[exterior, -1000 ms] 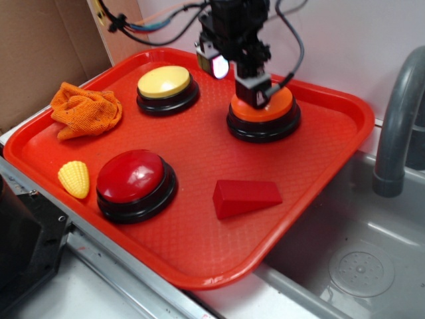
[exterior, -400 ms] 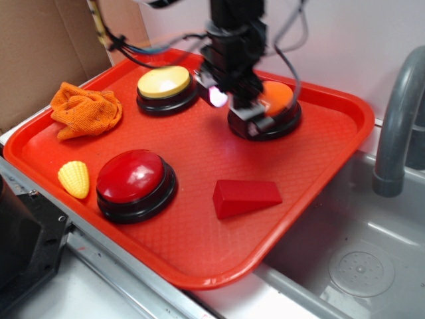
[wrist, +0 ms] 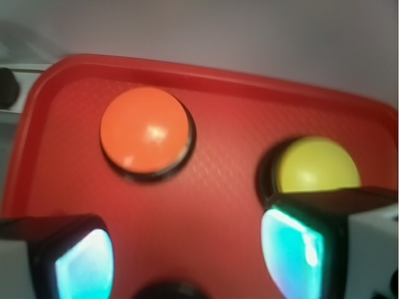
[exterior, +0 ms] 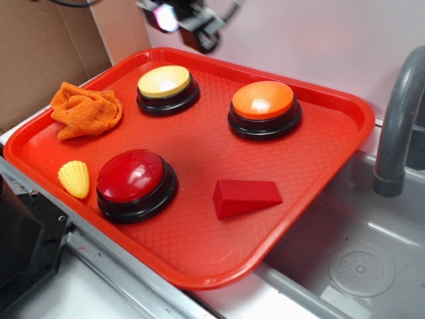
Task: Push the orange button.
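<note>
The orange button (exterior: 263, 100), a glossy orange dome on a black base, stands uncovered at the back right of the red tray (exterior: 199, 256). My gripper (exterior: 192, 26) hangs high above the tray's back edge, left of and well clear of the button, mostly cut off by the top of the exterior view. In the wrist view the orange button (wrist: 144, 131) lies ahead to the left. The gripper (wrist: 187, 255) is open, its two fingertips far apart with only tray surface between them.
On the tray also stand a pale-yellow button (exterior: 164, 81) at the back left and a dark-red button (exterior: 133, 176) at the front left. A red wedge (exterior: 246, 197), an orange cloth (exterior: 86, 109) and a toy corn (exterior: 74, 178) lie there too. A sink (exterior: 358, 266) and grey faucet (exterior: 398, 119) are on the right.
The gripper was down on the orange button; it has lifted off and swung up and to the left, leaving the button fully uncovered.
</note>
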Robot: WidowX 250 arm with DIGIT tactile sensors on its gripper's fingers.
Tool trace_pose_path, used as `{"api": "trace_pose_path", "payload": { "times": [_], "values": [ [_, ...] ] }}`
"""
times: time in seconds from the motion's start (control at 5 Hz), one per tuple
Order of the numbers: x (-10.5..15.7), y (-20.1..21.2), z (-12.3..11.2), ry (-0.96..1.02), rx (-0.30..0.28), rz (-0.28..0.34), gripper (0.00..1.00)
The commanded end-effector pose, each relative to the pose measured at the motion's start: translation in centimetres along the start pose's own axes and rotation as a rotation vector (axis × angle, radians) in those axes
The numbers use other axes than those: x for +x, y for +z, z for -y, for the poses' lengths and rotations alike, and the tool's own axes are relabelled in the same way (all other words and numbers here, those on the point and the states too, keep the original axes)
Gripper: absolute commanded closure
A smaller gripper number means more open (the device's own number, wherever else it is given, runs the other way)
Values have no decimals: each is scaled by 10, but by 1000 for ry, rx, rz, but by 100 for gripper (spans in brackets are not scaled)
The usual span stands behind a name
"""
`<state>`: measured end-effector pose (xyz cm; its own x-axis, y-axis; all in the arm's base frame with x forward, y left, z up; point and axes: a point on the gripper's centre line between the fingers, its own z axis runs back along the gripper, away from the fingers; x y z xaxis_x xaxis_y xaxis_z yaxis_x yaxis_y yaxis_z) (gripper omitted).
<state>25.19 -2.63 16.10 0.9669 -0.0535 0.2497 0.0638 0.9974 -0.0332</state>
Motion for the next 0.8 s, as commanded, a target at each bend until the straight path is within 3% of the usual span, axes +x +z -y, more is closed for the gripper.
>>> {"api": "trace_pose_path", "payload": {
  "times": [0.0, 0.6],
  "values": [
    [-8, 17, 3, 46, -19, 34, 0],
    [-14, 23, 4, 63, -18, 40, 0]
  ]
}}
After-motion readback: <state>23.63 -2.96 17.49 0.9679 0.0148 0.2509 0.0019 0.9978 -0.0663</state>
